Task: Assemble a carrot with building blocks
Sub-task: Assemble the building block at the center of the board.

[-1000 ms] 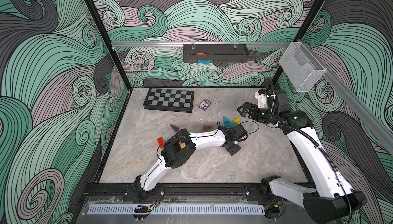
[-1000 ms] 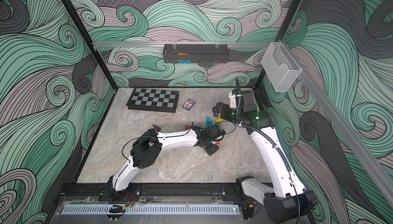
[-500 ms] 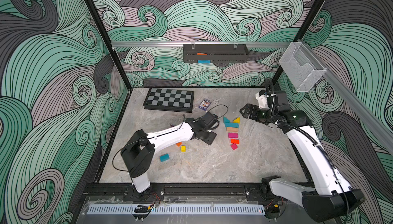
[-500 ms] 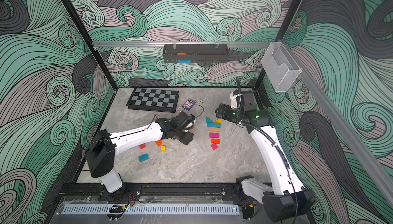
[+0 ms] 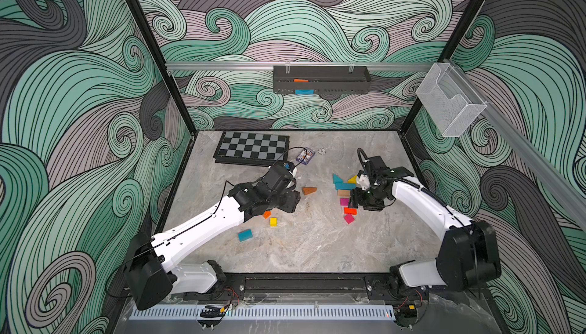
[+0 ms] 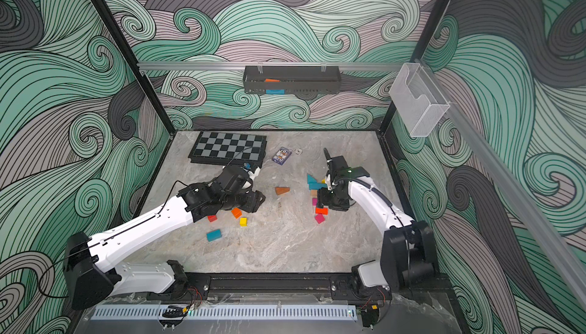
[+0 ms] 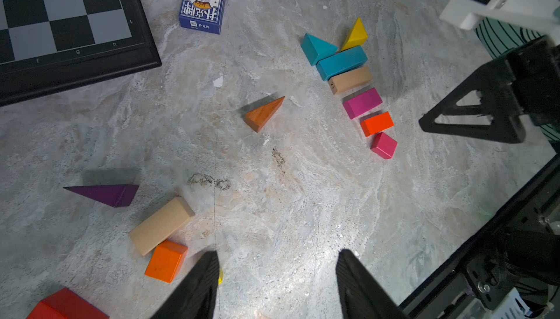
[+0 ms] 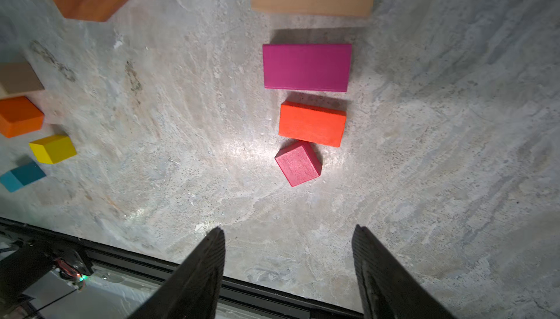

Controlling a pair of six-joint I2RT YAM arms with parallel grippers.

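While the left claw (image 7: pixel 277 257) hung half-open and empty above the bench (image 7: pixel 272 205), the right claw (image 8: pixel 288 232) stood likewise parted, gripping nothing, near the pink cube (image 8: pixel 298 163) that ended a row just beside the orange-red block (image 8: pixel 312 123) and magenta block (image 8: pixel 306 67); an orange wedge (image 7: pixel 263 114) lay apart.

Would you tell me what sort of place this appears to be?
Likely a robot test cell: two arms mounted on a rail, patterned walls boxing in a tabletop, blocks and a chessboard as props.
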